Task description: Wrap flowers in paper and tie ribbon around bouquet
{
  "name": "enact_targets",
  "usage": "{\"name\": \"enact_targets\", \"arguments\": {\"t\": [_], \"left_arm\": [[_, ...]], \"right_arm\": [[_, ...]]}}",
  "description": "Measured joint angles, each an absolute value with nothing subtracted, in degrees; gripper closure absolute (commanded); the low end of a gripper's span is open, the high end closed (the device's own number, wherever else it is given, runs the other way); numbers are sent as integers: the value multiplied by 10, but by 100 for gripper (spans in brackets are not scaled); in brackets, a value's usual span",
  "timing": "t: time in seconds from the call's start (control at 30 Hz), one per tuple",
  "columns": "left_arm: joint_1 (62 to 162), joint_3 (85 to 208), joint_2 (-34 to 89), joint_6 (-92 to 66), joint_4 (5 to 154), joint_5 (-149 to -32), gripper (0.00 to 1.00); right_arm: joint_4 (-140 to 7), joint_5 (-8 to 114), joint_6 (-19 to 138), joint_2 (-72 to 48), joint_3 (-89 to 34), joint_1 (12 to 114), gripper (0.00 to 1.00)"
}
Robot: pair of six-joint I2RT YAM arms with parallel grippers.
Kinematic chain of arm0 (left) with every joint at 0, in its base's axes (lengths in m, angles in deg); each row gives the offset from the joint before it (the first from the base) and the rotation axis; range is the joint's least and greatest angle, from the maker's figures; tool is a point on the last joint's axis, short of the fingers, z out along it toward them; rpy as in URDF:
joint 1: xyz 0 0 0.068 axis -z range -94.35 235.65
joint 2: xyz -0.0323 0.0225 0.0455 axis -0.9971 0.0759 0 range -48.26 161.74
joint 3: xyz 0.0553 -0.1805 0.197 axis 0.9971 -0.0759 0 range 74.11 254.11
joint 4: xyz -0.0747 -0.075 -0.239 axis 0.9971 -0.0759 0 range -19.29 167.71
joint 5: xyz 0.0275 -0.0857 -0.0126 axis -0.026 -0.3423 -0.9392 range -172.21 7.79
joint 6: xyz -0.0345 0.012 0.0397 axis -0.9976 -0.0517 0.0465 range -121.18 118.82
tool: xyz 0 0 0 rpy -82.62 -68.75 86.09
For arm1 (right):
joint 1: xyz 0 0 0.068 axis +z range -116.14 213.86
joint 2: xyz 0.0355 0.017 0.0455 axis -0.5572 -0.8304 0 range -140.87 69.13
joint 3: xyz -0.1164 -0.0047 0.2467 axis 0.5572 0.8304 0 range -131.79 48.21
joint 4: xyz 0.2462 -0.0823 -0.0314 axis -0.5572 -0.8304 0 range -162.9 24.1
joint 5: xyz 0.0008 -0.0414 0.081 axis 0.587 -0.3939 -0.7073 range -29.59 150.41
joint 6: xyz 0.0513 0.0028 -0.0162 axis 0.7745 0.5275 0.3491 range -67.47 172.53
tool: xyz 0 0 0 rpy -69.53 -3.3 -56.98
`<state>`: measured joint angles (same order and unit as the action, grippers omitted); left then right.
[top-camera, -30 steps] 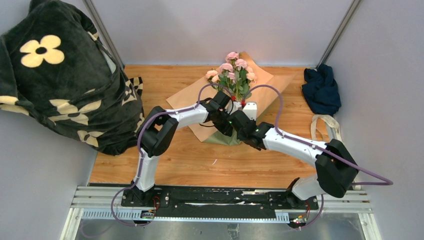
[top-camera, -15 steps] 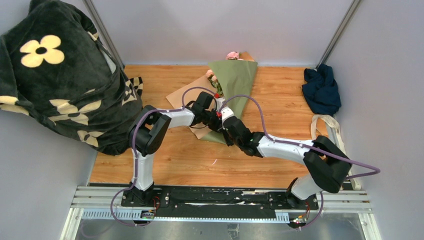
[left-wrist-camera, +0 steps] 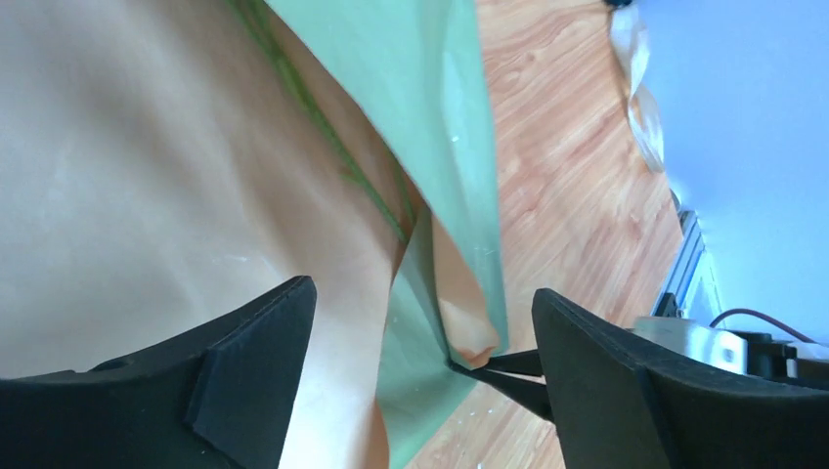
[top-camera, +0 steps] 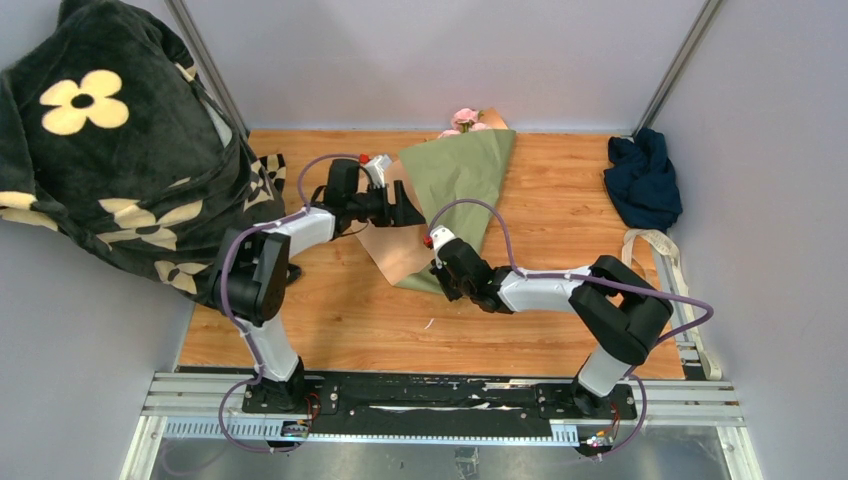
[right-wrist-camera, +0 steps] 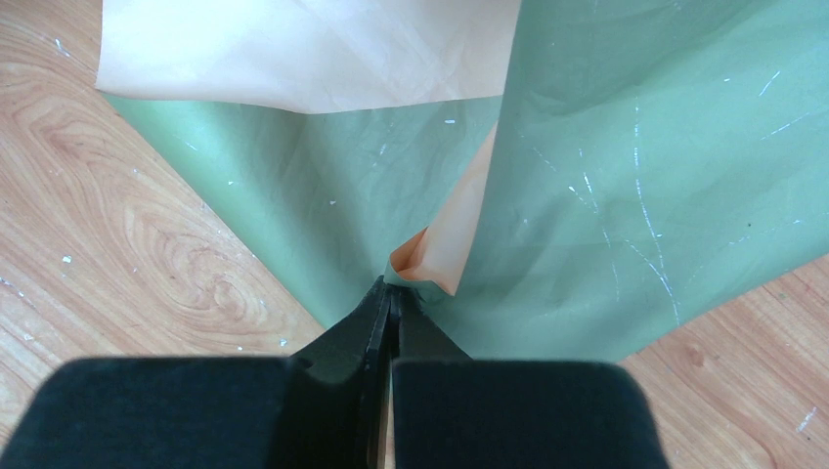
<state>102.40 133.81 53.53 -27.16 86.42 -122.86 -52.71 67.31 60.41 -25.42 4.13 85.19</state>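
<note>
The paper [top-camera: 462,172] lies folded, its olive face up over the flowers [top-camera: 465,117], whose pink blooms peek out at the far end. Its tan face [top-camera: 385,248] shows at the left. Green stems [left-wrist-camera: 327,137] run under the flap in the left wrist view. My right gripper [top-camera: 438,277] is shut on the paper's near corner fold [right-wrist-camera: 415,264]. My left gripper [top-camera: 412,207] stands open over the tan face [left-wrist-camera: 147,176], holding nothing. The cream ribbon [top-camera: 648,243] lies at the table's right edge.
A black blanket with cream flower prints [top-camera: 120,150] is heaped at the left and spills onto the table. A dark navy cloth [top-camera: 640,175] sits at the back right. Grey walls and slanted metal posts close in the wooden table [top-camera: 330,320].
The paper's right flap has come over the flowers, hiding most blooms. My left gripper opened and drew back to the left. My right arm swung left, still pinching the near corner.
</note>
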Motion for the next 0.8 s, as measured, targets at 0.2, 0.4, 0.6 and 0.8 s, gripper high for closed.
{"name": "enact_targets", "arguments": {"t": [0.2,0.4,0.6,0.8], "left_arm": [[1020,1322,483,-304,879,-1237,5],[1036,1317,499,-344,881,-1237,0],[1072,1376,600,-355,878,-1234,59],[1071,1396,625,-358,879,-1229,100]], "right_arm": [[-521,668,603,-257,41,852,100],[-521,665,597,-261,37,852,100],[-523,662,589,-261,36,852,100],[-541,658,574,-259,30,852,85]]}}
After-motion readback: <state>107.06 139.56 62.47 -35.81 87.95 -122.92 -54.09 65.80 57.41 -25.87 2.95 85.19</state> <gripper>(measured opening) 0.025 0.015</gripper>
